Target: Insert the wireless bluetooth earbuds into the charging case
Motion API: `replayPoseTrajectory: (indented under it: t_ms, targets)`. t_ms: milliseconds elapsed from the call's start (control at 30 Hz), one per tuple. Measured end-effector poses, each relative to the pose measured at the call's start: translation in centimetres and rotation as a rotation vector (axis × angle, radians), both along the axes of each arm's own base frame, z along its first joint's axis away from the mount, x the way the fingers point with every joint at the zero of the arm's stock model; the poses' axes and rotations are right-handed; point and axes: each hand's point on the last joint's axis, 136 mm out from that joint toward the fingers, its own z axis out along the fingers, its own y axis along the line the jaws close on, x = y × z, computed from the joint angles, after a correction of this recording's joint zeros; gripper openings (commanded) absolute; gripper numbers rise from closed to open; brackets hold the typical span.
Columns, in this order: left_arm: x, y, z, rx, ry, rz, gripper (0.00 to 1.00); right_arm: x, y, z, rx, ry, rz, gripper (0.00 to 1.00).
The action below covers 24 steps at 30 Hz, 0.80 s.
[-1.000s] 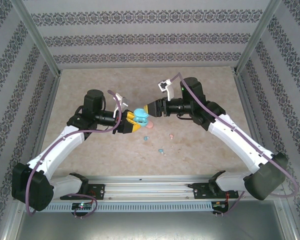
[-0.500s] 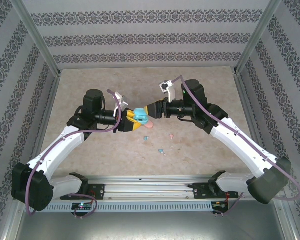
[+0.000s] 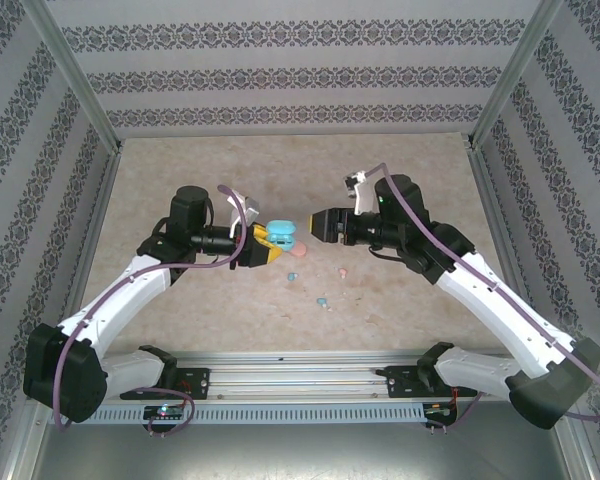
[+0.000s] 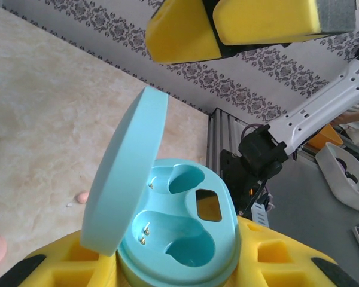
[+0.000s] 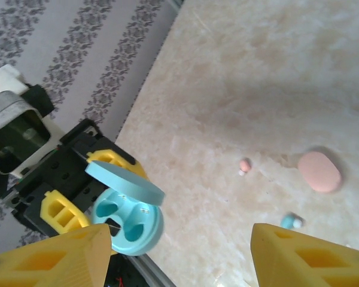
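L gripper clamped on blue charging case, lid up, sockets facing R for loading | R gripper jaws apart, empty | pink earbud, blue earbud on table

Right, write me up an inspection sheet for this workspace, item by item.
Surface: beige marbled tabletop, no spills seen.
Job's things: light blue oval plastic charging case held lid-open, both wells empty; closed pink oval plastic case on the tabletop; loose nearby, a tiny pink earbud, a tiny light blue earbud and a third earbud, colour unclear.
Clutter: nothing seen.
Jaws: left jaws shut on the light blue case; right jaws open, empty, apart from it.
Cables: purple cable looping along each arm.
Surroundings: patterned wallpaper walls, aluminium frame posts.
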Motion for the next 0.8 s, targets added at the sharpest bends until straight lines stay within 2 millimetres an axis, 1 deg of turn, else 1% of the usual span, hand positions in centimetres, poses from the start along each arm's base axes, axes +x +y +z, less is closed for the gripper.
replayPoseTrajectory:
  t_ms: [100, 200, 267, 367, 533, 600, 800]
  targets:
    - [-0.1, 0.2, -1.5, 0.016, 0.030, 0.016, 0.00, -0.1, -0.9, -2.3, -0.020, 0.064, -0.060, 0.57]
    - [-0.2, 0.4, -3.1, 0.029, 0.069, 0.032, 0.00, -0.1, -1.7, -5.5, -0.058, 0.150, -0.121, 0.54]
    - [-0.2, 0.7, -4.0, 0.038, 0.087, 0.048, 0.00, -0.2, -1.9, -7.6, -0.089, 0.204, -0.148, 0.52]
    - [-0.3, 1.3, -4.9, 0.048, 0.100, 0.073, 0.00, -0.2, -1.7, -10.3, -0.141, 0.269, -0.163, 0.49]
    - [-0.8, 2.2, -5.1, 0.047, 0.088, 0.105, 0.00, 0.3, -0.6, -14.1, -0.240, 0.343, -0.133, 0.47]
    - [-0.9, 2.5, -5.1, 0.047, 0.080, 0.116, 0.00, 0.9, 0.1, -15.2, -0.276, 0.355, -0.109, 0.47]
    - [-1.8, 3.2, -5.6, 0.047, 0.075, 0.143, 0.00, 2.7, 3.8, -17.6, -0.373, 0.322, 0.056, 0.47]
